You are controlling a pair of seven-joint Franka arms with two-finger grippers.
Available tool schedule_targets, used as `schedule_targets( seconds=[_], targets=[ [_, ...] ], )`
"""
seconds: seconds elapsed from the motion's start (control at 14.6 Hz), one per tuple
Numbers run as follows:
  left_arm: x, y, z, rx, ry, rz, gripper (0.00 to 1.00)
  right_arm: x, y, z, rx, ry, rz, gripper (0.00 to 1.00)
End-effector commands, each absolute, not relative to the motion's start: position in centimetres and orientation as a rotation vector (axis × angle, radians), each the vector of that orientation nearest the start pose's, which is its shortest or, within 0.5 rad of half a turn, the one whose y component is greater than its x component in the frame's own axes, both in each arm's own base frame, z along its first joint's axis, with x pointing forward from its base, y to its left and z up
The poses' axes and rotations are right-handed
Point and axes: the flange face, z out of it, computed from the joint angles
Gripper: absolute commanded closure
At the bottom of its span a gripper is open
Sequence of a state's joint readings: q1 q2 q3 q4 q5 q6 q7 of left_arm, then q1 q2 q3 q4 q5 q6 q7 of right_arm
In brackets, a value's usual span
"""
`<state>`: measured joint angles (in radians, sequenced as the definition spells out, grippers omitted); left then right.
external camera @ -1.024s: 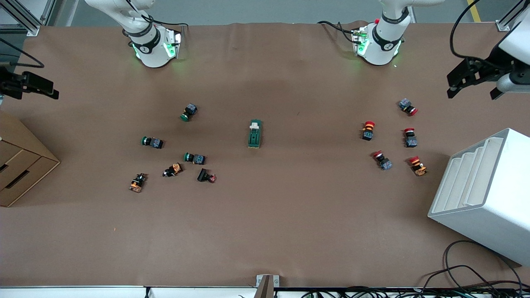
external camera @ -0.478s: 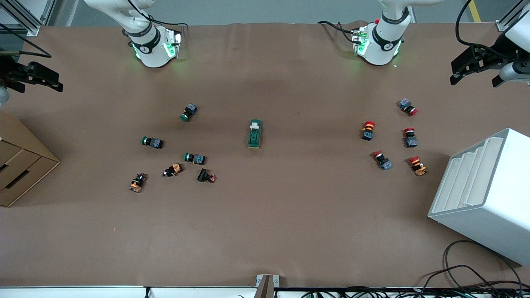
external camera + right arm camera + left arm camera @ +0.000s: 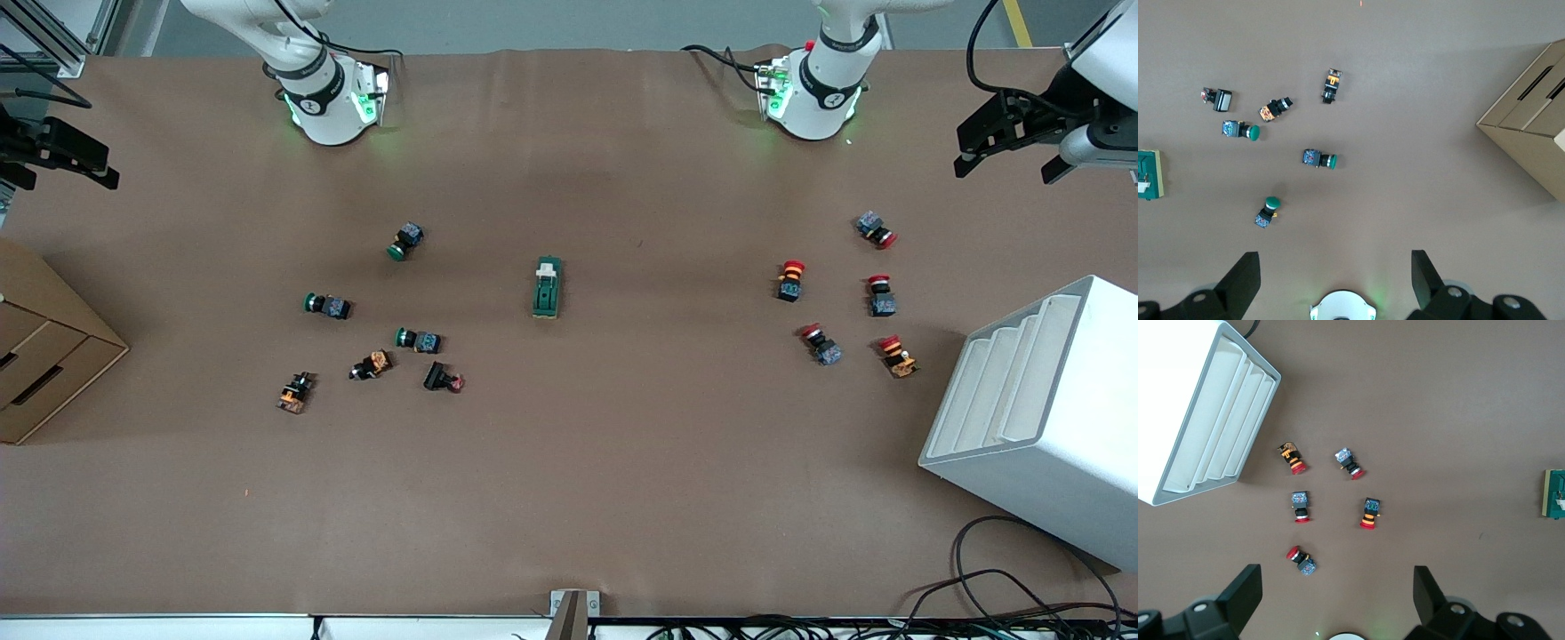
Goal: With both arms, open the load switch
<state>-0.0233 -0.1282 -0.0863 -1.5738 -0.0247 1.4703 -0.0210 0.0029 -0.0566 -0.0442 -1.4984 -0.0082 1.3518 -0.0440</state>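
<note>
The load switch (image 3: 547,287) is a dark-green block with a white lever end. It lies on the brown table near the middle, between the two button groups, and nothing touches it. It also shows at the rim of the left wrist view (image 3: 1555,493) and of the right wrist view (image 3: 1148,175). My left gripper (image 3: 1009,156) hangs open and empty over the table's edge at the left arm's end (image 3: 1336,587). My right gripper (image 3: 53,164) hangs open and empty over the right arm's end (image 3: 1335,267).
Several red mushroom buttons (image 3: 836,293) lie toward the left arm's end, next to a white slotted rack (image 3: 1040,400). Green-capped and orange push-buttons (image 3: 373,329) lie toward the right arm's end. A cardboard box (image 3: 44,356) stands at that end.
Both grippers have drifted a little toward the bases' side of the table, still high at its two ends. The load switch and the buttons have not moved.
</note>
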Motion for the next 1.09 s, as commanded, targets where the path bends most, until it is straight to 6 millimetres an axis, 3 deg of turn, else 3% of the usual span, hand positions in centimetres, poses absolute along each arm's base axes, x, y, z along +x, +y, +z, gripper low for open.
schedule_targets(
  seconds=[0.0,0.14,0.55,1.02],
  targets=[
    [48.66,-6.03,68.97,-3.159,0.043,-0.079,0.00,50.70,-2.10,67.02,-3.123,-0.010,0.100,0.00],
    [48.40,-6.56,68.91,-3.153,-0.026,-0.059,0.00,50.72,-1.96,67.03,-3.118,-0.014,0.097,0.00],
    [47.87,-6.63,69.24,-3.142,-0.004,-0.049,0.00,50.42,-1.56,66.91,-3.111,-0.027,0.115,0.00],
    [48.14,-5.63,69.19,-3.125,0.019,-0.044,0.00,50.63,-1.82,67.03,-3.114,-0.019,0.092,0.00]
  ],
)
